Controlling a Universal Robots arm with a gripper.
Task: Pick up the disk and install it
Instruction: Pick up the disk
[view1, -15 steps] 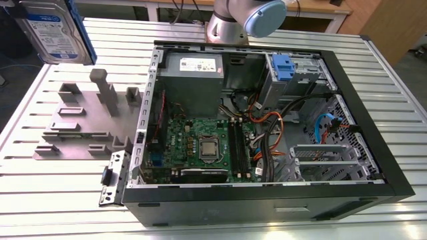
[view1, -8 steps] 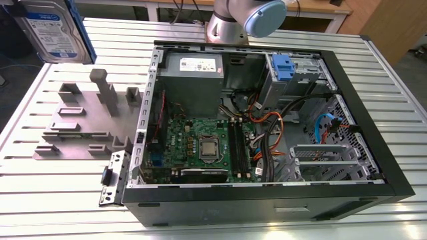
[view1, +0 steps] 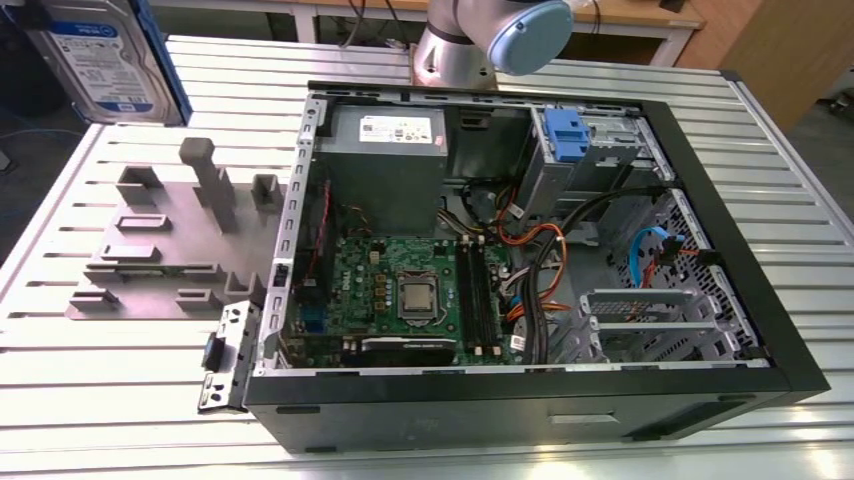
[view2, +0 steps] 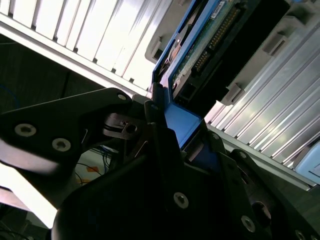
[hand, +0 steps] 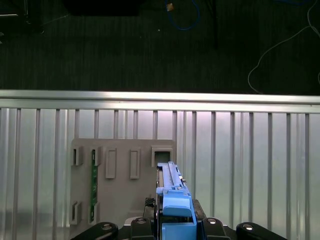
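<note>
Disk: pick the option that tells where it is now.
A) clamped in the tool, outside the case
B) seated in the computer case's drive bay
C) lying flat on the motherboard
A: in the first wrist view the disk is clamped edge-on in the tool, and the exterior view shows it upright outside the computer case.

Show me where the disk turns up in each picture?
Exterior view: disk upright, at the exterior view's far left.
First wrist view: disk edge-on, blue rail nearest the camera.
Second wrist view: disk close up, connector pins showing.
Shared landmark: ribbed metal table.
</note>
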